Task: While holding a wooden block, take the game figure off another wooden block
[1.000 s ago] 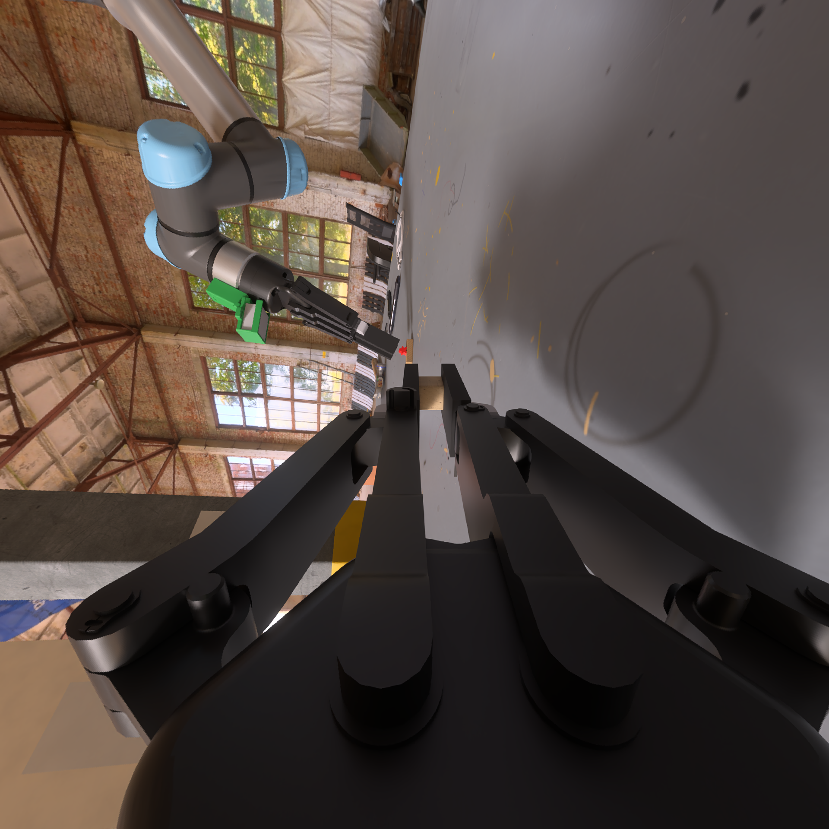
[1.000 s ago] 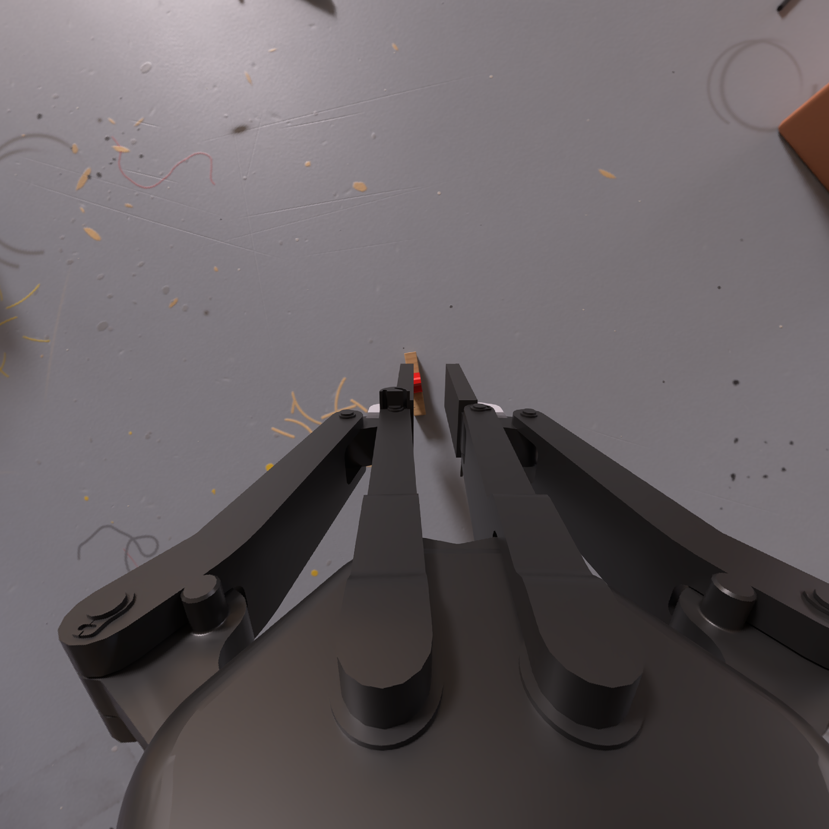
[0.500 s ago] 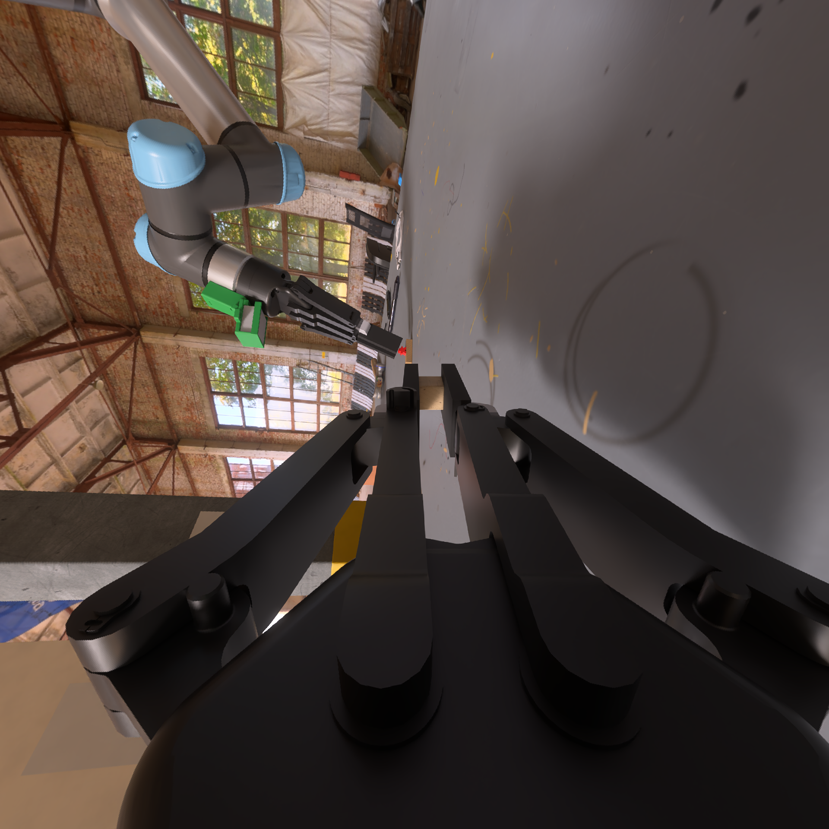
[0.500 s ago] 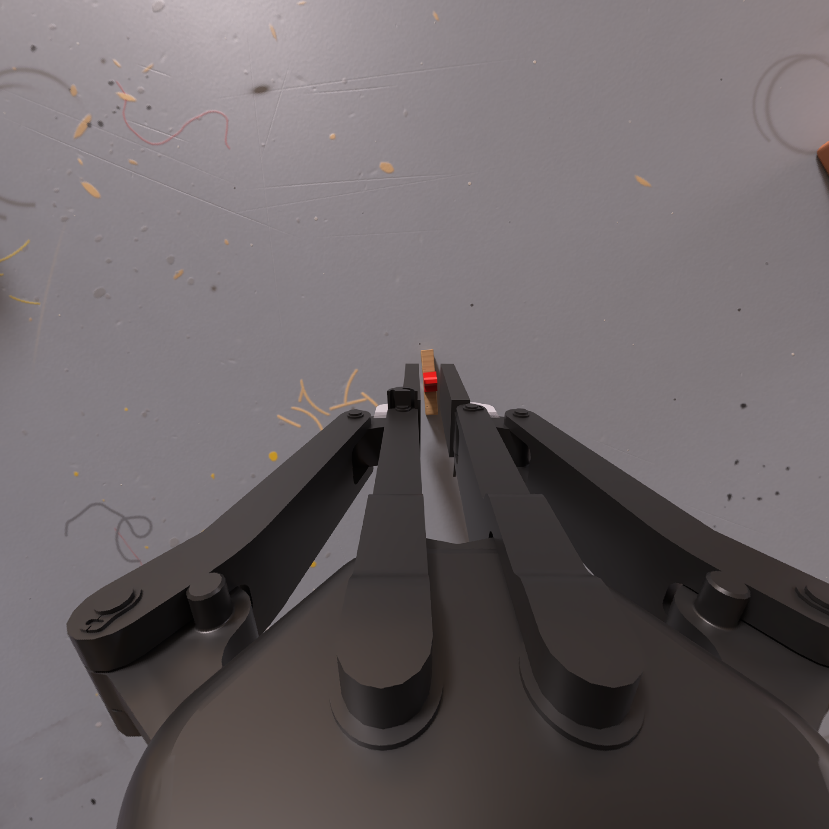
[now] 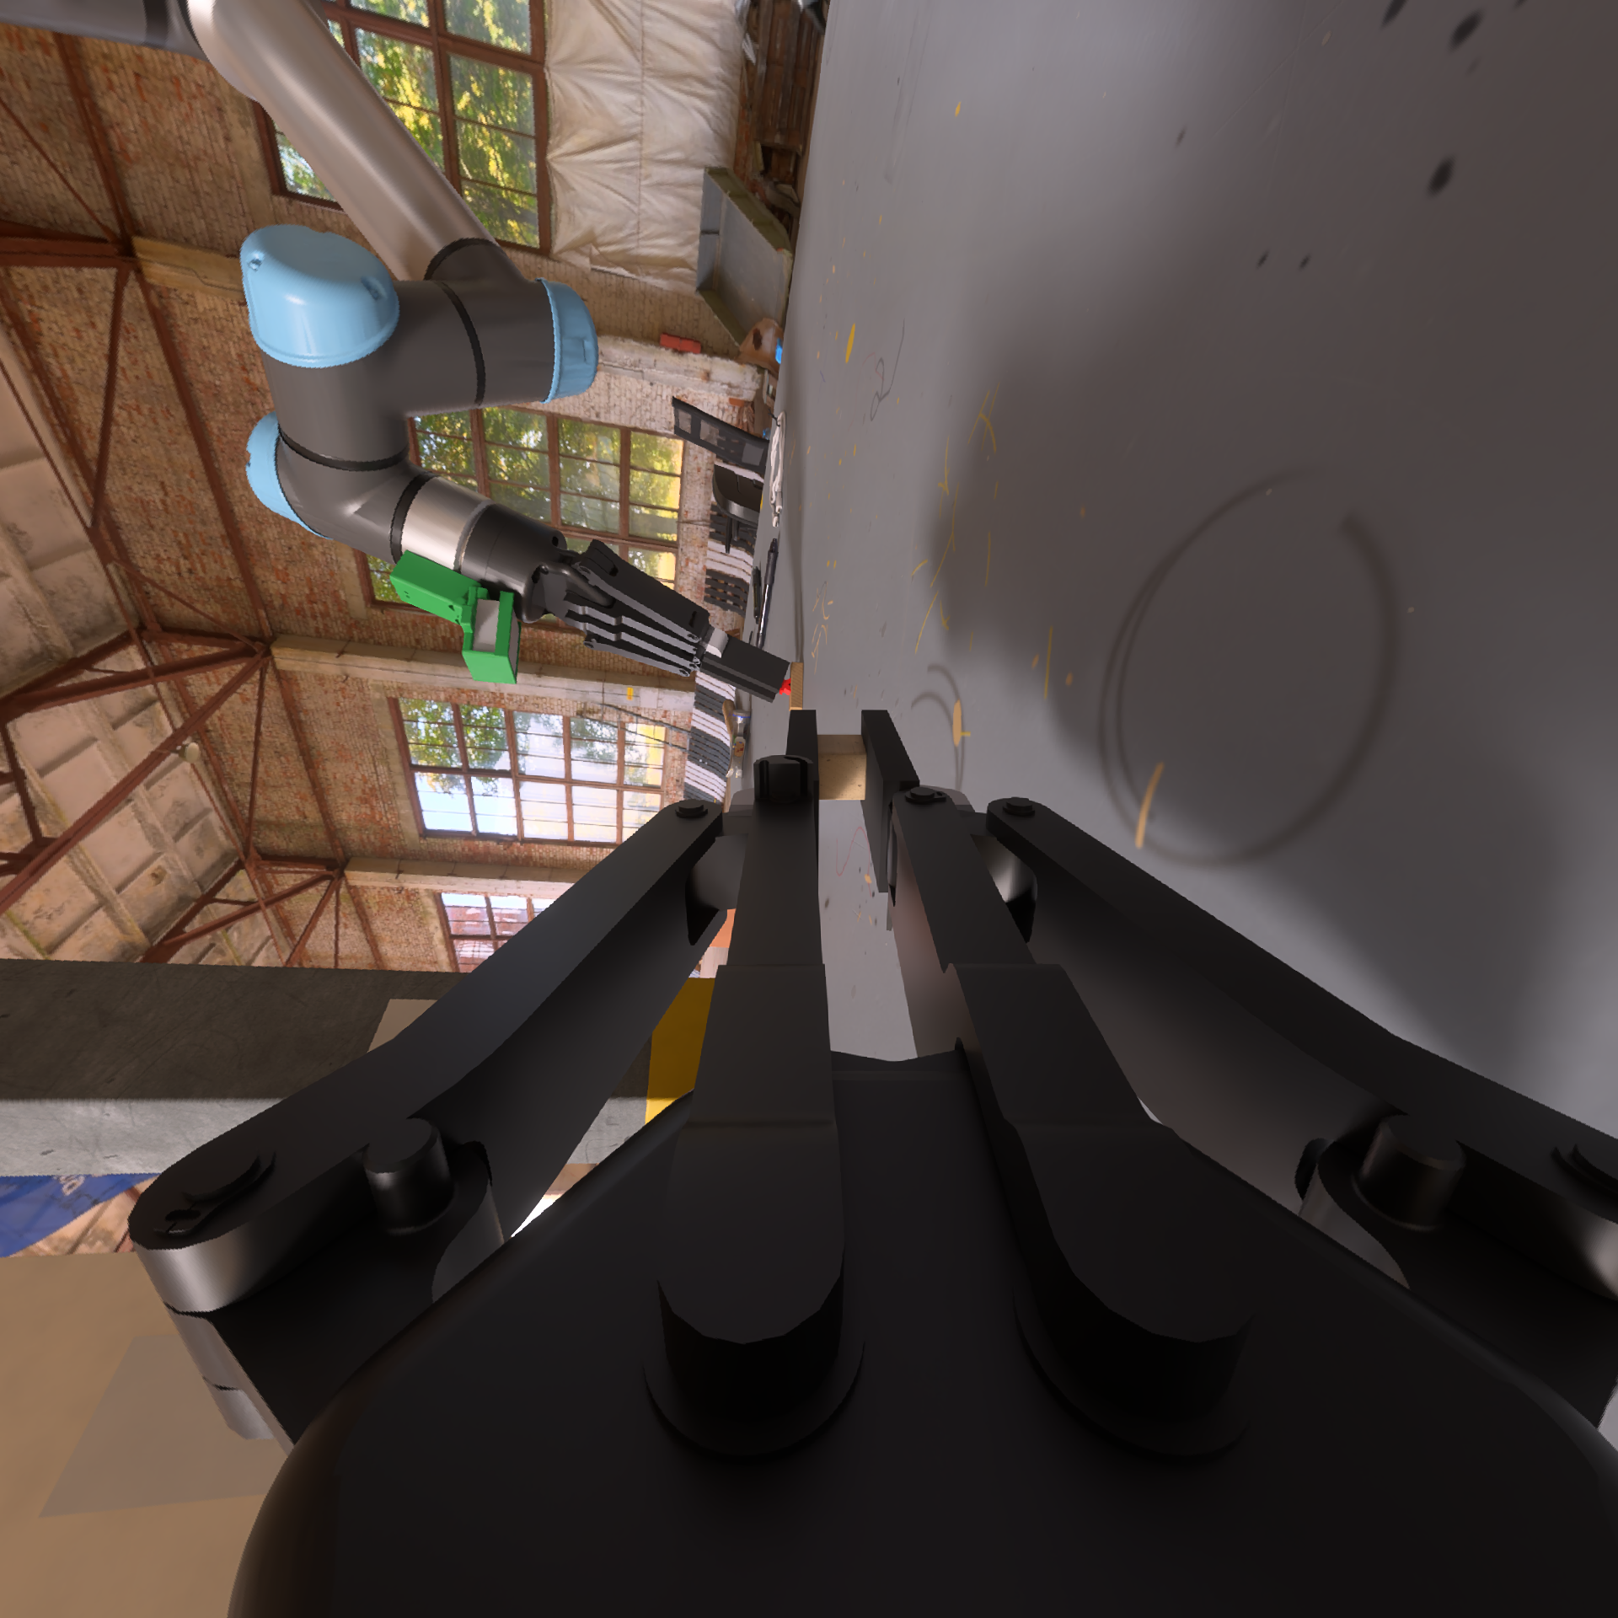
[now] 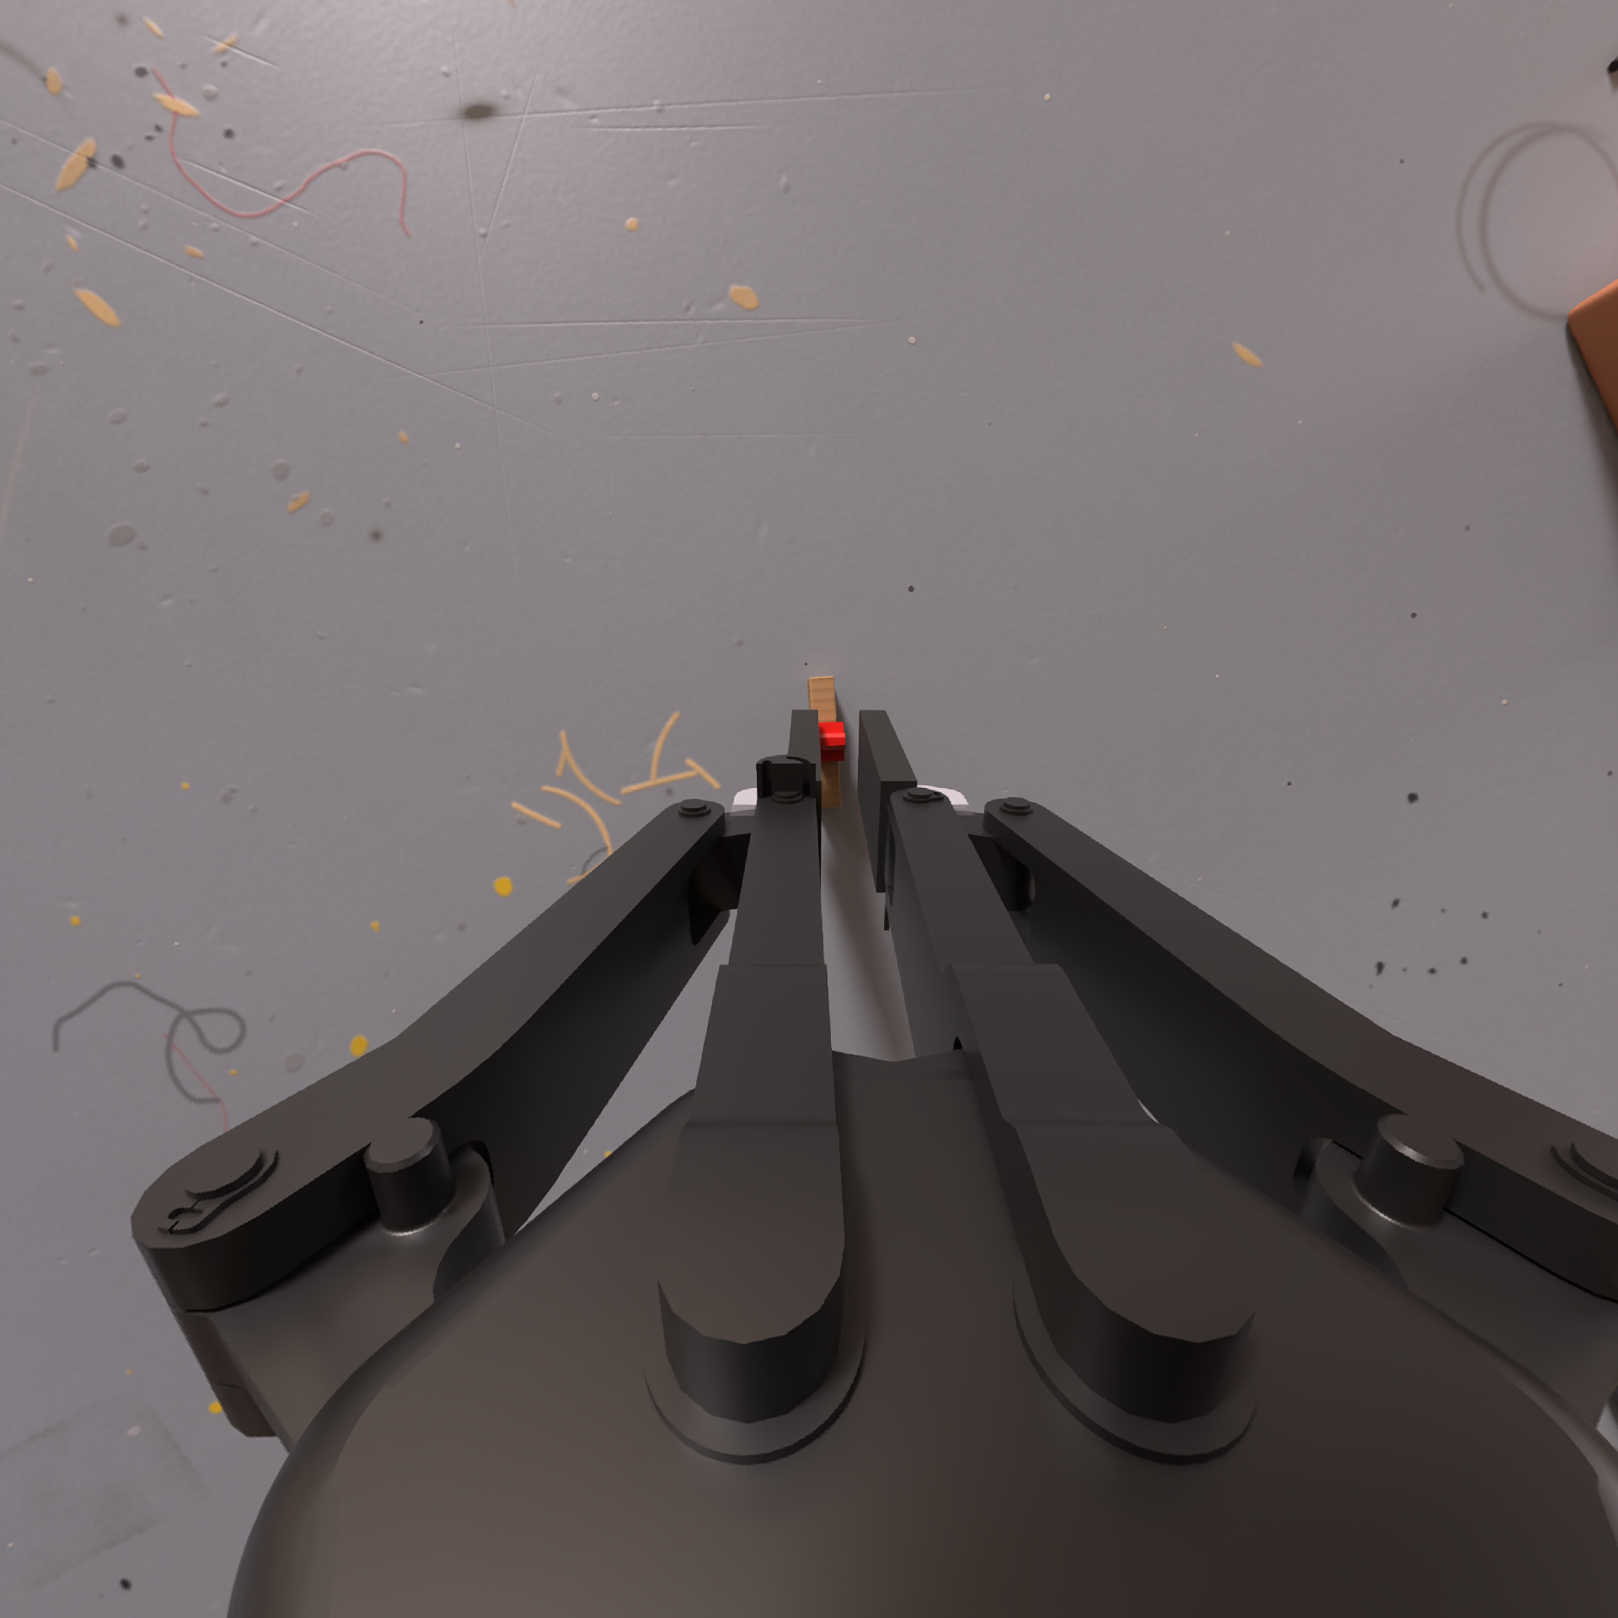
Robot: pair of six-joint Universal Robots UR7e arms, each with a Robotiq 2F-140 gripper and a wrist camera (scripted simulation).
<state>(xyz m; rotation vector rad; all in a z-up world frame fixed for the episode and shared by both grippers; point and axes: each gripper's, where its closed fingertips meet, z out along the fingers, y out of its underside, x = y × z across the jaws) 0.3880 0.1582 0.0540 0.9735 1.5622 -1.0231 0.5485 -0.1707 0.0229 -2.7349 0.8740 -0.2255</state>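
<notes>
Approach is the step you are working in now, not yet the pick. Your left gripper (image 5: 839,744) is pinching a pale wooden block (image 5: 841,766) between its fingertips, so the holding half of the task is looking settled. Your right gripper (image 6: 839,744) is hanging above the grey table (image 6: 1051,525) with its fingers slightly parted and nothing between them. Under it the red game figure (image 6: 832,740) is sitting on the second wooden block (image 6: 824,700), a thin tan strip lying flat on the table. In the right wrist view the figure is showing just inside the left fingertip rather than midway in the gap. In the left wrist view you are seeing the right gripper's tips close over the figure, whether touching I cannot tell. Next, I judge, you are needing a small sideways correction to centre the figure, a short descent, then a gentle squeeze on the figure alone. Closing too low is risking catching the block beneath it, so you should be watching that.
</notes>
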